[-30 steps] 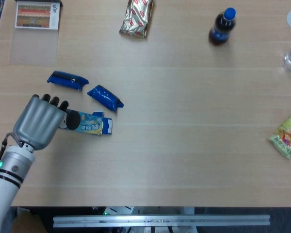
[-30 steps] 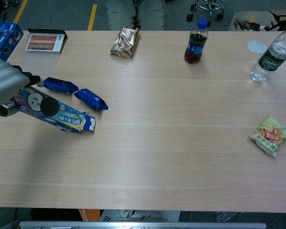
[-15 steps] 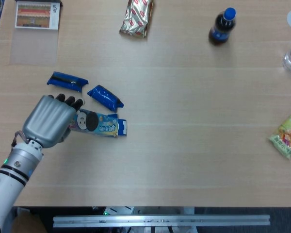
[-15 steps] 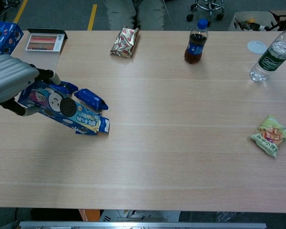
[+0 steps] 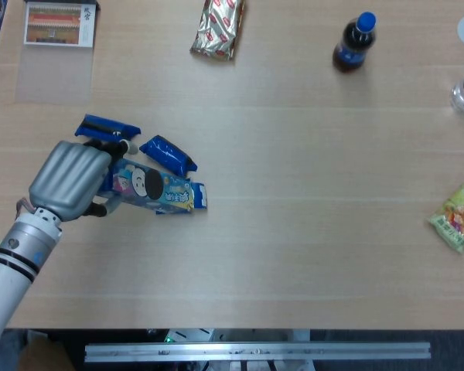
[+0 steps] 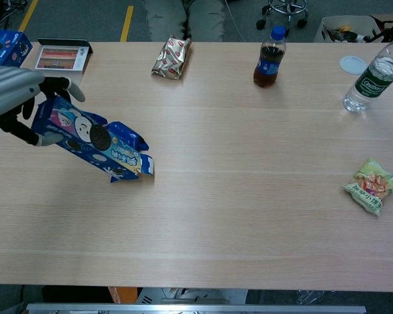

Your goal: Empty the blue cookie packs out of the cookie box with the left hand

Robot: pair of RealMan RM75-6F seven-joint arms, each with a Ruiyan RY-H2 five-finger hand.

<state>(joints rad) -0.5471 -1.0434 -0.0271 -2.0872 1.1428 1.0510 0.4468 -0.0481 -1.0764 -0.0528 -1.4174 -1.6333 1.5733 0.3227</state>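
My left hand grips the light-blue cookie box by its rear end, above the table at the left. The box tilts down to the right, its open flap end lowest. Two blue cookie packs lie on the table just behind it: one at the far left, partly hidden by the hand, the other beside the box's front half. My right hand is out of both views.
A gold snack bag, a cola bottle, a water bottle and white lid stand along the far edge. A green snack pack lies right. A card and blue box sit far left.
My left hand has carried the cookie box to the right and lifted its rear end, so the box tilts more steeply with the open end down. The two packs have not moved.
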